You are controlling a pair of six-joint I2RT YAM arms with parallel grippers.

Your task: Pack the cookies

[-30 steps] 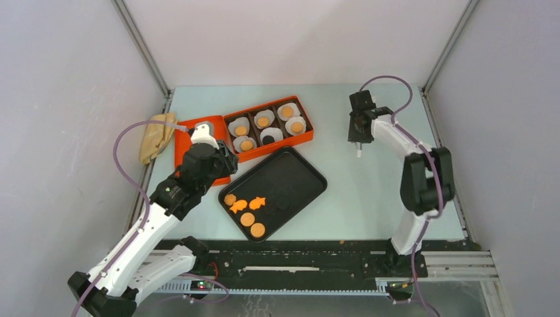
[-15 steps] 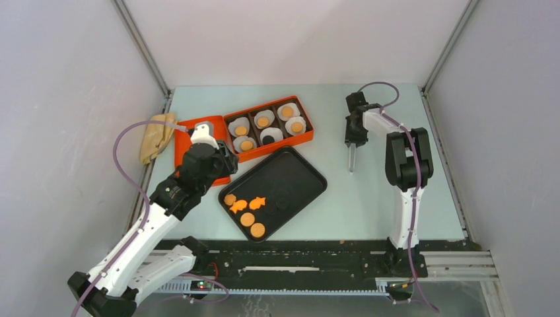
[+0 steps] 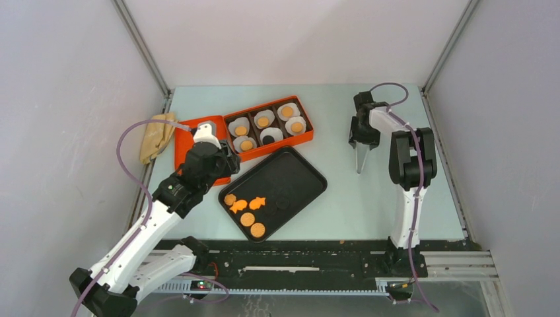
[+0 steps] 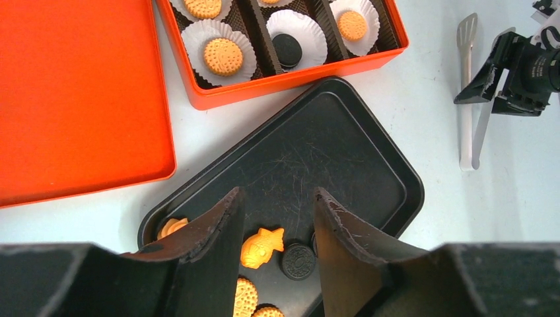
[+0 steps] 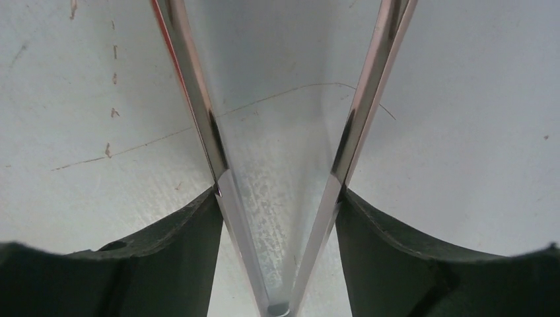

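Note:
Several cookies (image 3: 245,210), round orange, two fish-shaped and dark ones, lie at the near-left end of a black tray (image 3: 300,173). In the left wrist view a fish cookie (image 4: 262,247) and a dark cookie (image 4: 297,261) show between my fingers. My left gripper (image 3: 223,160) (image 4: 277,195) is open and empty above the tray. The orange box (image 3: 269,127) behind it holds white paper liners, several with a cookie in them. My right gripper (image 3: 362,135) (image 5: 277,191) is opening around metal tongs (image 3: 360,158) (image 5: 198,99), their tips pointing toward me over the table.
The orange lid (image 3: 185,142) lies flat left of the box, partly under my left arm. A beige cloth (image 3: 155,135) sits at the table's left edge. The tongs (image 4: 466,86) and right gripper (image 4: 522,66) show at the upper right of the left wrist view.
My right arm has lowered the tongs toward the table. My left arm has barely moved.

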